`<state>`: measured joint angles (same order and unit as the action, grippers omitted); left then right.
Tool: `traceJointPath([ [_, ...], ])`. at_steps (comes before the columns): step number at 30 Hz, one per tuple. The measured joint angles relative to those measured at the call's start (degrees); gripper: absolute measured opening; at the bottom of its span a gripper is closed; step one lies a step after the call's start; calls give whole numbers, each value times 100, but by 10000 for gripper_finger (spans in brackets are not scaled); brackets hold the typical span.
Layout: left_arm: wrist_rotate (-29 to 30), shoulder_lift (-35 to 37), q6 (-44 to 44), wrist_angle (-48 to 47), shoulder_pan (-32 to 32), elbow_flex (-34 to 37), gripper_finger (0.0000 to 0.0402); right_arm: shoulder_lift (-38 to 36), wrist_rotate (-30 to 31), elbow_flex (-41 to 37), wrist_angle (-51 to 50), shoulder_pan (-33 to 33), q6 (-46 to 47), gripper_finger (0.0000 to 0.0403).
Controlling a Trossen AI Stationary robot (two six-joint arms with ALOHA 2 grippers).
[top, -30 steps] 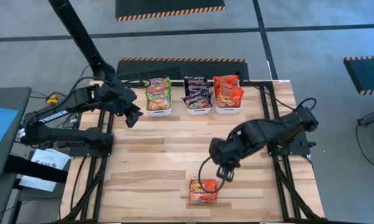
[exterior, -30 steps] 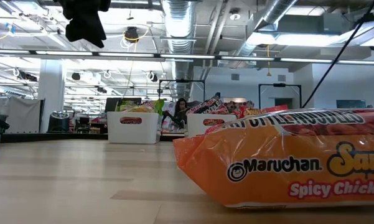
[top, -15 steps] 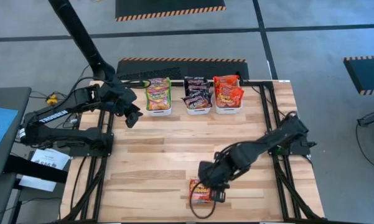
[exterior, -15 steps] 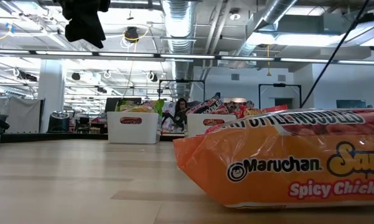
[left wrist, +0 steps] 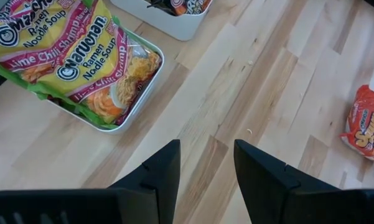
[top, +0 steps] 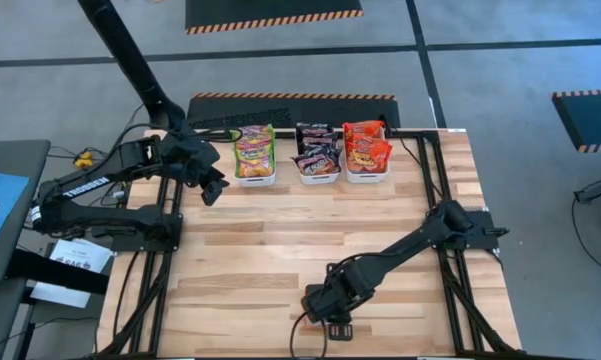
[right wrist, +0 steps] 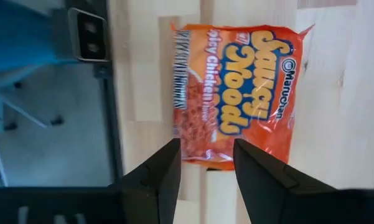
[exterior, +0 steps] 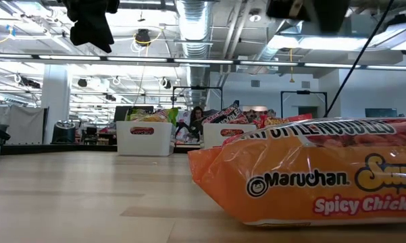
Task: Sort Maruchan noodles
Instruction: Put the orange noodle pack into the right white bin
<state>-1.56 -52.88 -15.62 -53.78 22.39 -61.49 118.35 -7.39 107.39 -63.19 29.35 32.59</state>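
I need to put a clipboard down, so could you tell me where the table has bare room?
The wood between the three tubs at the far edge and the orange packet near the front is bare. The front left corner is also free. It is crowded at the front, where the right tool hovers over that packet.

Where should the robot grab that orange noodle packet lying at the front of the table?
Probably from straight above, across the orange packet's short width near its middle. It lies flat on the table, puffy and soft, and the right gripper is open just above its edge.
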Motion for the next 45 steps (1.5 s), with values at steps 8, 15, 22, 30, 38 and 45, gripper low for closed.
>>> traceJointPath([
  [8,35,0,146,-166,0,0,135,552,-8,0,127,-117,-413,171],
  [15,72,0,166,-323,0,0,135,868,59,0,205,-255,-466,171],
  [22,72,0,166,-396,0,0,135,1076,-6,10,274,-356,-459,171],
  [30,72,0,168,-395,-1,0,135,1330,-122,35,348,-475,-7,144],
  [38,247,0,177,-430,0,0,135,1440,-381,37,397,-507,295,13],
  [45,376,0,181,-428,0,0,135,1369,-252,359,7,-547,50,5],
])
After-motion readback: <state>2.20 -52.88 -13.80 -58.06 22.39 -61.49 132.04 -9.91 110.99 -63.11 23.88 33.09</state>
